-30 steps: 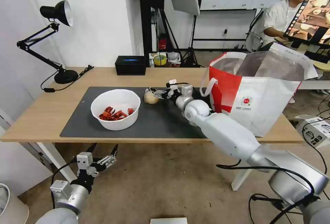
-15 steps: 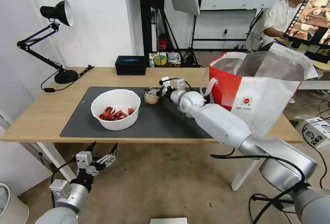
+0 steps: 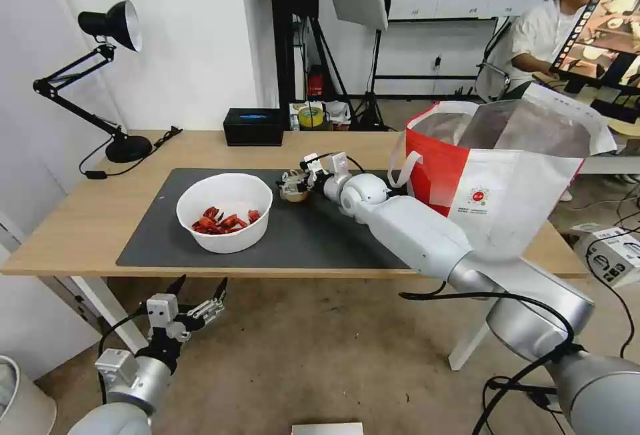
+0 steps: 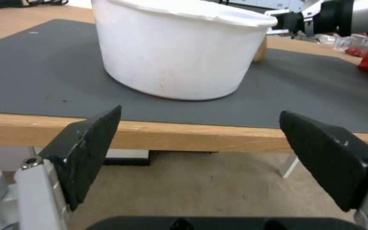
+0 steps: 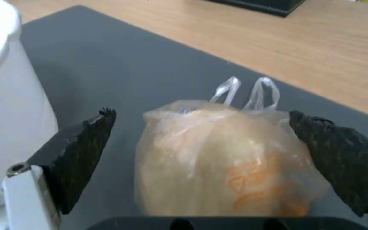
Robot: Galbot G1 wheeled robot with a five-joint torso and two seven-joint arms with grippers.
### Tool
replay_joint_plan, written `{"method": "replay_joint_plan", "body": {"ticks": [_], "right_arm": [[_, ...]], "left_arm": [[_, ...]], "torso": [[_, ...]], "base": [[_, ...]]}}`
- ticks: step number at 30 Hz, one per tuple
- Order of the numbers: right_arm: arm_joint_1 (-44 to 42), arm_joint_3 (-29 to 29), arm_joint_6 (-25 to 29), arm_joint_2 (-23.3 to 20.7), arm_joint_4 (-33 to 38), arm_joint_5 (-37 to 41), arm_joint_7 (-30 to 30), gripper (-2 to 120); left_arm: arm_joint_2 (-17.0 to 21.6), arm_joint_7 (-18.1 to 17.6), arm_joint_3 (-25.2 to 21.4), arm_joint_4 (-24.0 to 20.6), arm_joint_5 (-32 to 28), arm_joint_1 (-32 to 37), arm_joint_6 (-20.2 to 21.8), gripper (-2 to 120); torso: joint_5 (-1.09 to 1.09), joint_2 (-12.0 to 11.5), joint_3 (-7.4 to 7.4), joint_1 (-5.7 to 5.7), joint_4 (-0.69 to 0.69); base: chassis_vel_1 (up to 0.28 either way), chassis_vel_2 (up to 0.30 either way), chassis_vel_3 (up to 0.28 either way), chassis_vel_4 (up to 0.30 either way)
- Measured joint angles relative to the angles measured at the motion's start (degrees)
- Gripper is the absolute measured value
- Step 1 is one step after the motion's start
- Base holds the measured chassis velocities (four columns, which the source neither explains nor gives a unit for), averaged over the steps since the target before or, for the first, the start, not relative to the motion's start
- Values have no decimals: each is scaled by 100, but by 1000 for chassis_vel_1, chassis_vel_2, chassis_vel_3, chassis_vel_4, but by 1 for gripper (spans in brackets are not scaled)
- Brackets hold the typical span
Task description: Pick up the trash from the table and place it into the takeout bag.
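While the right gripper (image 5: pixel 201 159) is straddling the plastic-wrapped lump (image 5: pixel 222 163) on the dark grey mat (image 3: pixel 320 235) with its fingers spread and not touching, the slippery film could be slipping out when they close. Compared with a second ago, that arm is reaching further toward the white bowl (image 3: pixel 225 211); the left gripper (image 3: pixel 193 308) is hanging open just off the near edge of the table (image 3: pixel 80 221).

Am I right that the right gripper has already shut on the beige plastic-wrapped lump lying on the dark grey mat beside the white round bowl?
Not quite: the right gripper is open. The right wrist view shows its fingers either side of the beige plastic-wrapped lump, with gaps. The lump does lie on the dark grey mat beside the white round bowl.
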Motion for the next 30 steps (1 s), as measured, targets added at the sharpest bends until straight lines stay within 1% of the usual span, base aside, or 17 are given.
{"method": "replay_joint_plan", "body": {"ticks": [10, 22, 23, 24, 25, 26, 27, 28, 30], "right_arm": [[-2, -3, 4, 176, -416, -189, -253, 100], [-8, -33, 30, 267, -461, -277, -291, 100], [-8, -58, 30, 263, -461, -279, -295, 97], [-9, -70, 30, 252, -460, -279, -297, 90], [-9, -70, 30, 252, -460, -279, -297, 90], [-17, -70, 30, 240, -458, -279, -299, 86], [-28, -71, 30, 213, -447, -279, -304, 78], [-28, -71, 30, 213, -447, -279, -304, 78], [-52, -71, 31, 166, -412, -276, -309, 68]], "left_arm": [[-2, -3, 0, -1, 1, 14, -1, 100], [-51, -4, 13, 2, 16, 18, -28, 100], [-64, -3, 19, 3, 23, 18, -31, 100], [-76, -2, 27, 8, 33, 18, -36, 100], [-76, -2, 27, 8, 33, 18, -36, 100], [-85, -1, 34, 13, 37, 16, -41, 100], [-91, -1, 40, 19, 40, 14, -46, 100], [-91, -1, 40, 19, 40, 14, -46, 100], [-93, 0, 47, 26, 41, 5, -49, 100]], "torso": [[0, 0, 0, 0, 0], [0, 0, 0, 0, 0], [0, 0, 0, 0, 0], [0, 0, 0, 0, 0], [0, 0, 0, 0, 0], [0, 0, 0, 0, 0], [0, 0, 0, 0, 0], [0, 0, 0, 0, 0], [0, 0, 0, 0, 0]], "base": [[0, 0, 0, 0], [0, 0, 0, 0], [0, 0, 0, 0], [0, 0, 0, 0], [0, 0, 0, 0], [0, 0, 0, 0], [0, 0, 0, 0], [0, 0, 0, 0], [0, 0, 0, 0]]}}
